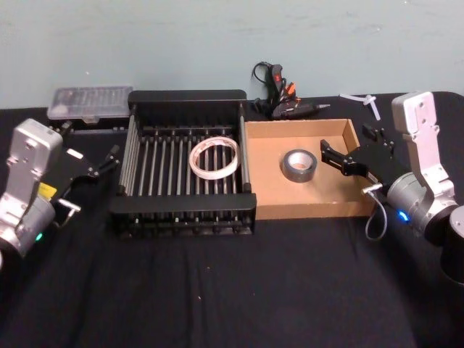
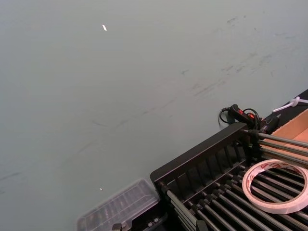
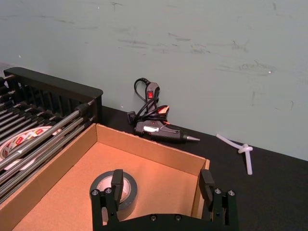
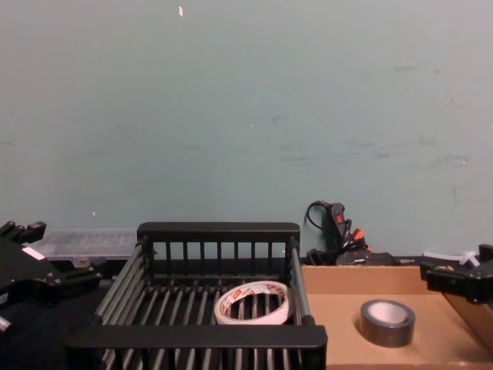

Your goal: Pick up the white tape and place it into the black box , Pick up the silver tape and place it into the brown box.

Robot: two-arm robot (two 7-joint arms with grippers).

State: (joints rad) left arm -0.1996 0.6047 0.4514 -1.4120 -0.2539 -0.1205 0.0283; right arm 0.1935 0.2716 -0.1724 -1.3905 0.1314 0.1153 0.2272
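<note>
While the white tape (image 1: 214, 157) lies flat on the bars of the black box (image 1: 186, 97) and the silver tape (image 1: 299, 165) sits on the floor of the brown box (image 1: 304, 129), your right gripper (image 1: 341, 161) hangs over that tray's right wall, fingers spread and empty. Lift before swinging out, or you'll catch the cardboard. Left gripper (image 1: 103, 166) idles left of the crate; its fingers are open.

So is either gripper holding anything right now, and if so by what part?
Nothing is held. The right gripper hangs open over the brown box near the silver tape; the left gripper is empty beside the black box.
</note>
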